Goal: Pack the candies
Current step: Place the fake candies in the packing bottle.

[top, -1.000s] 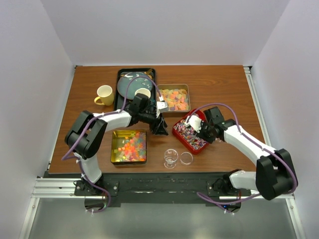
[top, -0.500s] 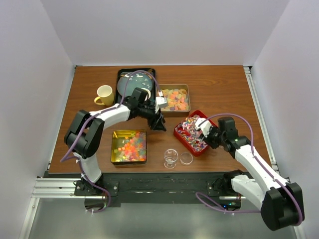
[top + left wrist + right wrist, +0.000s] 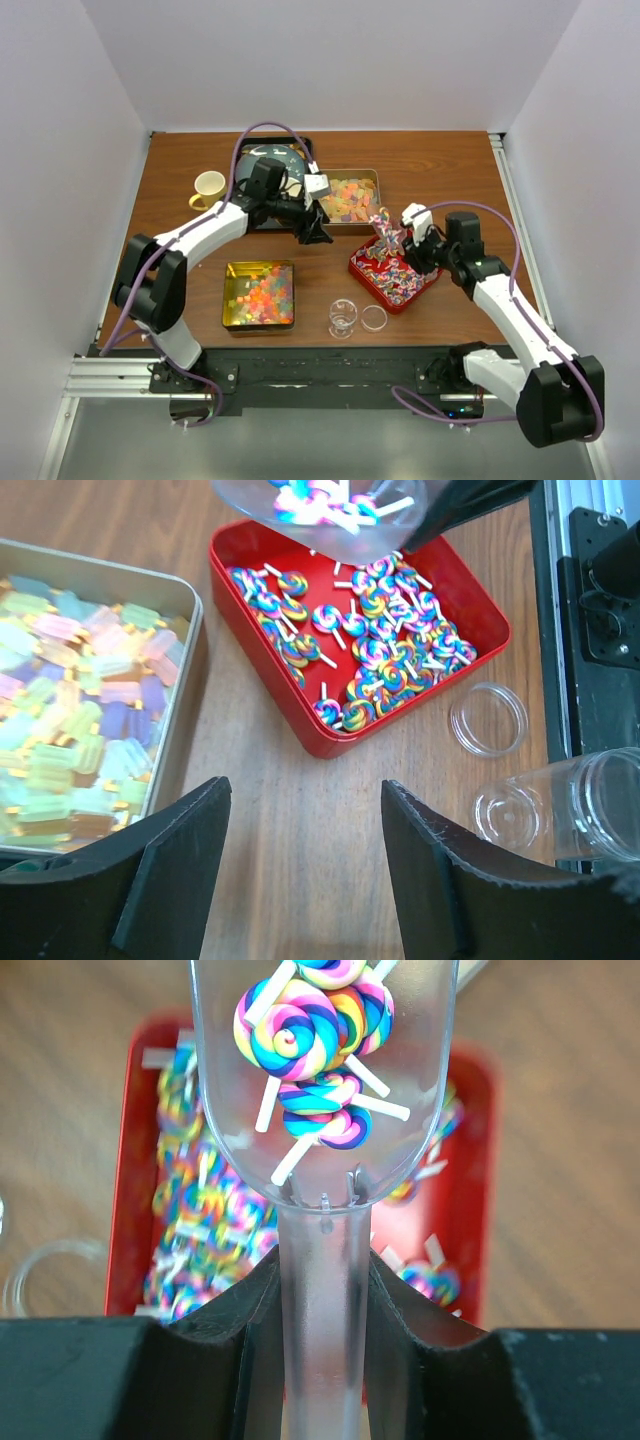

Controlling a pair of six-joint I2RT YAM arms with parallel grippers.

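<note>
Scoop (image 3: 322, 1260) of candies (image 3: 300, 1030) clamped in right fingers (image 3: 200, 1350), left fingers (image 3: 180, 870) wide, jar (image 3: 570, 805), lid (image 3: 489, 718) nearby

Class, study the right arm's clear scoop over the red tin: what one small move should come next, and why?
Probably carry the scoop level toward the open jar. The right gripper is shut on its handle, its bowl holds swirl lollipops above the red tin, and the jar stands uncapped, lid beside it.
</note>
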